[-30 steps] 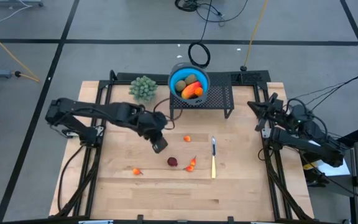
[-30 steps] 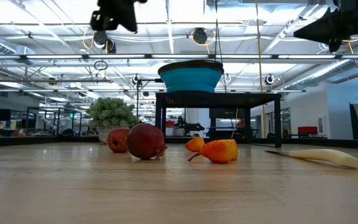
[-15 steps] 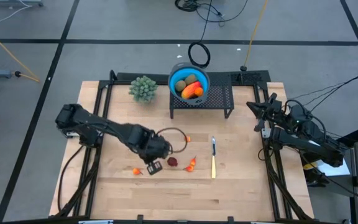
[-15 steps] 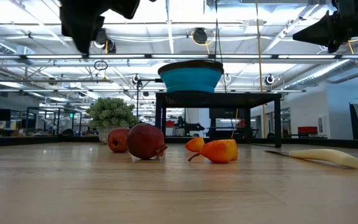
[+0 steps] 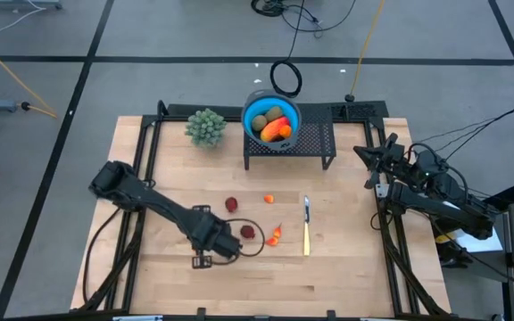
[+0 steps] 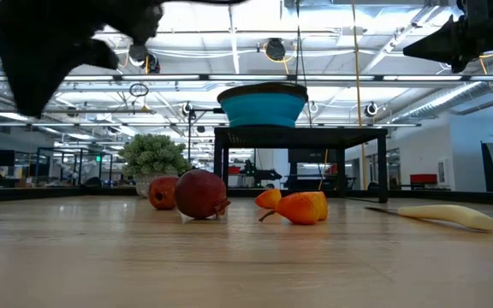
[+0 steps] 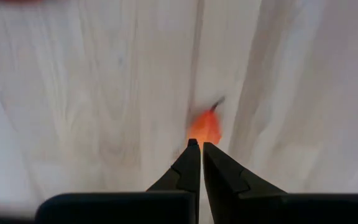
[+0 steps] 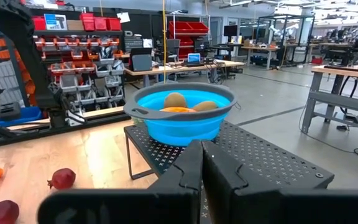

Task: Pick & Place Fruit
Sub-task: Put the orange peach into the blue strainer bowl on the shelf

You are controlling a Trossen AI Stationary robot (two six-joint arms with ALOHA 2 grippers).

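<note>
Left wrist view puts the left gripper [image 7: 196, 144] directly above a tiny orange fruit [image 7: 205, 127] lying on the bare wooden table [image 7: 92, 93], its 2 fingers pressed almost together and holding nothing. In the high view that gripper [image 5: 203, 259] sits low over the table's front left area, to the left of the dark red fruits [image 5: 248, 232], and the tiny fruit itself is hidden beneath it there. To do this pick well, the jaws need to part wider than the fruit before the arm descends, then straddle it across its narrow width so it cannot squirt out sideways (a small, smooth toy like this will probably roll under a glancing touch). The fruit looks slightly elongated, its long axis running roughly in line with the fingers, with a thin dark stem pointing away from the wrist; closing across that axis should suit it. The right gripper [image 8: 202, 147] waits closed and empty at the table's right edge, facing the blue bowl [image 8: 179, 118] on the black stand [image 8: 272, 163], where other fruits already lie.
</note>
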